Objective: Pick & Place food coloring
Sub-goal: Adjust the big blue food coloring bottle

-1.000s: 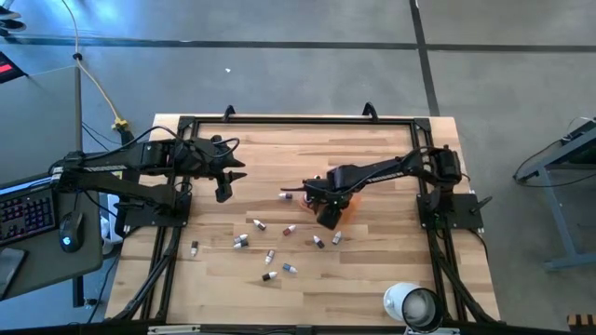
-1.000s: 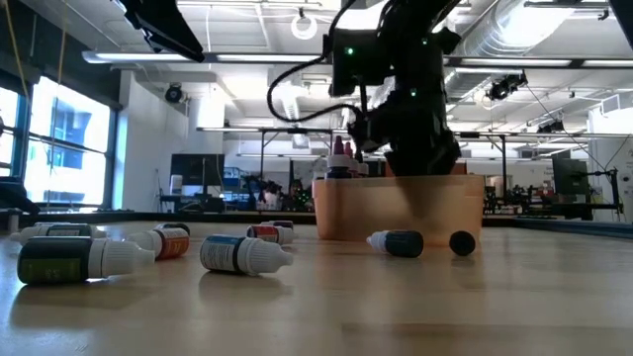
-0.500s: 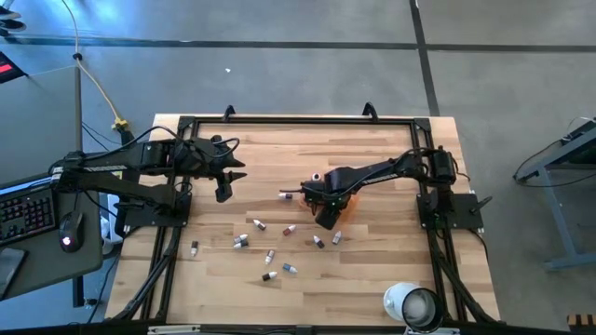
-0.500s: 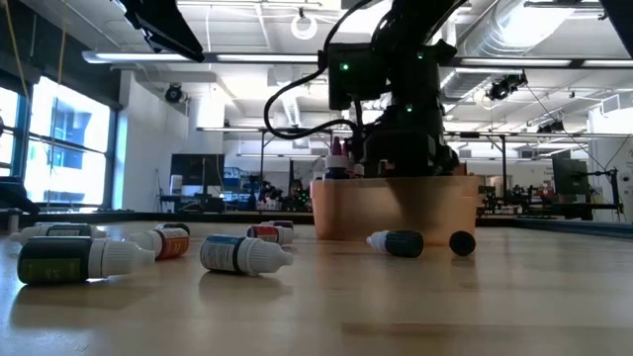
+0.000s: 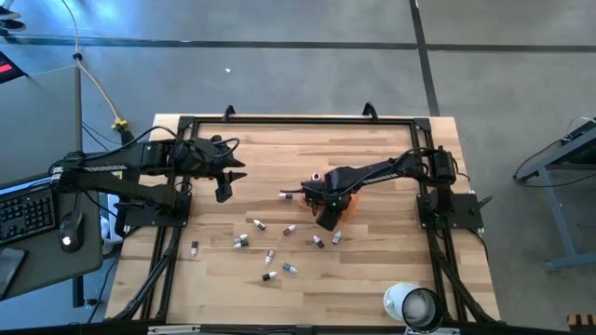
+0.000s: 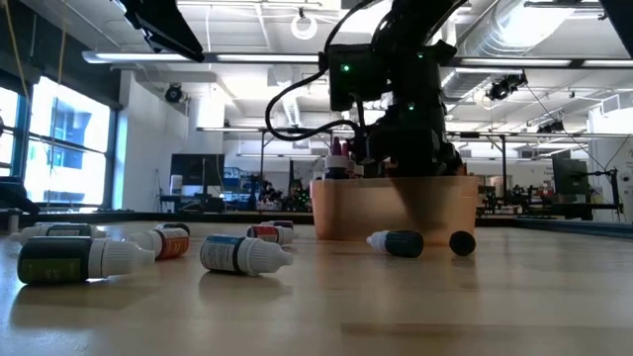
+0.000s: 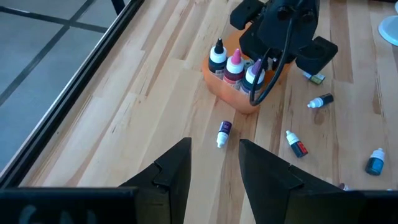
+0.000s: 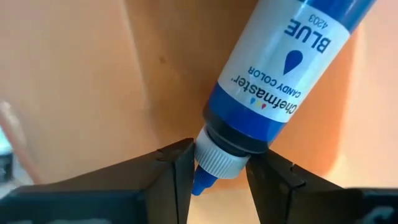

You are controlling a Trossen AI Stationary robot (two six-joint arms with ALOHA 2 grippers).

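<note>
My right gripper (image 5: 328, 207) stands over the translucent orange tray (image 5: 349, 198), shut on a food coloring bottle with a blue label (image 8: 283, 68). Three more bottles (image 7: 235, 65) stand upright in the tray's left end. Several tiny bottles (image 5: 270, 244) lie on their sides on the wooden table, and the low view shows them too (image 6: 242, 254). My left gripper (image 5: 223, 192) hovers open above the table's left part, clear of everything; its fingers (image 7: 171, 171) frame a loose bottle (image 7: 222, 133) lying farther off. My right gripper pinches the blue bottle at its white cap (image 8: 214, 163) between the two fingers (image 8: 171, 168). It comes from above, pointing down into the tray. The bottle's body points away from the fingers toward the tray floor, somewhat tilted; whether its base touches the floor cannot be seen.
A large white open container stands near the table's near right corner. A black frame (image 5: 298, 121) borders the table. Two loose bottles (image 6: 396, 242) lie just in front of the tray (image 6: 396, 210). Bare wood lies between the tray and the left arm.
My right gripper, still shut on the blue bottle, has moved slightly toward the table's left and dropped down into the orange tray; for the last half second it has moved only a little. The loose bottles have not moved.
</note>
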